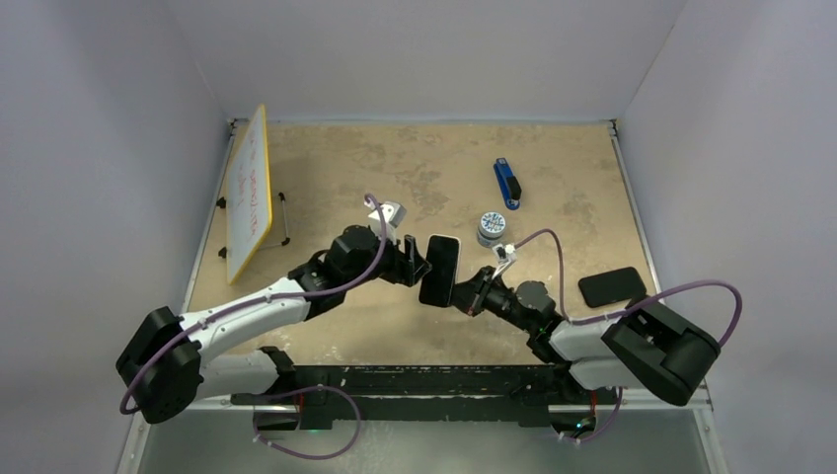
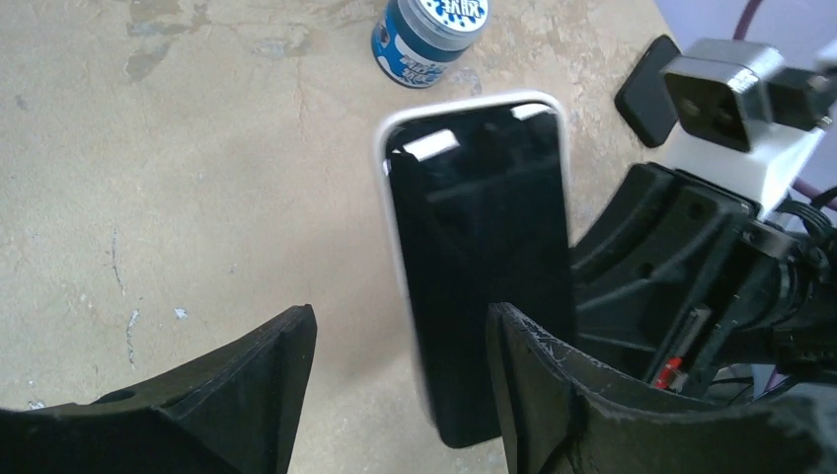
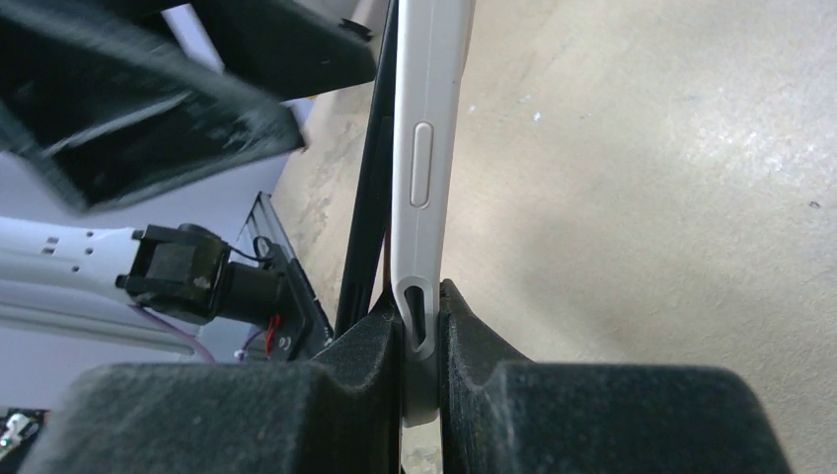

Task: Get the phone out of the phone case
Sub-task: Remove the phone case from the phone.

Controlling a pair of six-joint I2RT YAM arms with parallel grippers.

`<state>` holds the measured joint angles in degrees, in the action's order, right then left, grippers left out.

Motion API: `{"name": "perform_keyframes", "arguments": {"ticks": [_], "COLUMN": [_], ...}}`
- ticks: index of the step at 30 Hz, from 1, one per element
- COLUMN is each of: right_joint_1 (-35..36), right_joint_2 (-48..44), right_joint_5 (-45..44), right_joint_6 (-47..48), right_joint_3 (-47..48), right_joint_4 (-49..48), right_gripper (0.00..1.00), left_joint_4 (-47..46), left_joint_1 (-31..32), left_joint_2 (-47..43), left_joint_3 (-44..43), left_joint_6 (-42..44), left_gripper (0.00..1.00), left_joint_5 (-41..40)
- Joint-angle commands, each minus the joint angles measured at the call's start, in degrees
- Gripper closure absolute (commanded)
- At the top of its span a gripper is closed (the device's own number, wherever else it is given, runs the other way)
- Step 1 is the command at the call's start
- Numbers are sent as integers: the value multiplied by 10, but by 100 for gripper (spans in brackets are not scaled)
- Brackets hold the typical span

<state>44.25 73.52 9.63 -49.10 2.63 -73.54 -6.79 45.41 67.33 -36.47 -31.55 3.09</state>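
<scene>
Right fingers [image 3: 474, 341] were closed on the lower edge of the white phone case [image 3: 430, 118], pinching its side wall beside a slot, so the case stood on edge, clear of the surface [image 1: 395, 158]. Left fingers [image 2: 286, 370] were spread apart around the near end of the phone [image 2: 484, 257], with the screen side turned toward that wrist. The phone sat closer to one finger than the other, and contact could not be told. In the right wrist view a thin dark edge ran alongside the case wall (possibly the handset lifting out of its seat on that side; not certain). In the left wrist view the white rim wrapped the far corners of the screen, so the phone was judged mostly seated in the case. Judgement on the hold: the right arm acted as a clamp on the case alone and left the screen side free for the left arm to grip or lever the handset. Holding it upright in mid-air between the arms gave each wrist its own face to work on. Elsewhere on the surface were a blue-lidded tin [image 1: 491, 226] just behind the phone, a blue tool [image 1: 506, 184] further back, a whiteboard [image 1: 249, 193] propped at the left edge, and a flat black slab [image 1: 612, 286] on the right.
</scene>
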Motion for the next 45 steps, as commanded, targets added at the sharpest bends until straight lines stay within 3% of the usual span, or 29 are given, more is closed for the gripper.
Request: {"name": "perform_keyframes", "arguments": {"ticks": [1, 9, 19, 32, 45], "right_joint_1": [3, 4, 3, 3, 4], "right_joint_2": [25, 68, 34, 29, 47], "right_joint_5": [-27, -40, -51, -40, -13], "right_joint_6": [-54, -109, -132, -138, -154], "right_joint_3": [44, 63, 101, 104, 109], "right_joint_4": [-5, 10, 134, 136, 115], "right_gripper": [100, 100, 100, 100, 100], "left_joint_4": [37, 56, 109, 166, 193], "left_joint_1": [44, 142, 273, 309, 318], "left_joint_2": [-7, -2, 95, 177, 227], "left_joint_3": [-36, -50, -105, -154, -173], "left_joint_6": [65, 127, 186, 194, 198], "left_gripper": [31, 26, 25, 37, 39], "left_joint_5": [-86, -188, -367, -452, -558]}}
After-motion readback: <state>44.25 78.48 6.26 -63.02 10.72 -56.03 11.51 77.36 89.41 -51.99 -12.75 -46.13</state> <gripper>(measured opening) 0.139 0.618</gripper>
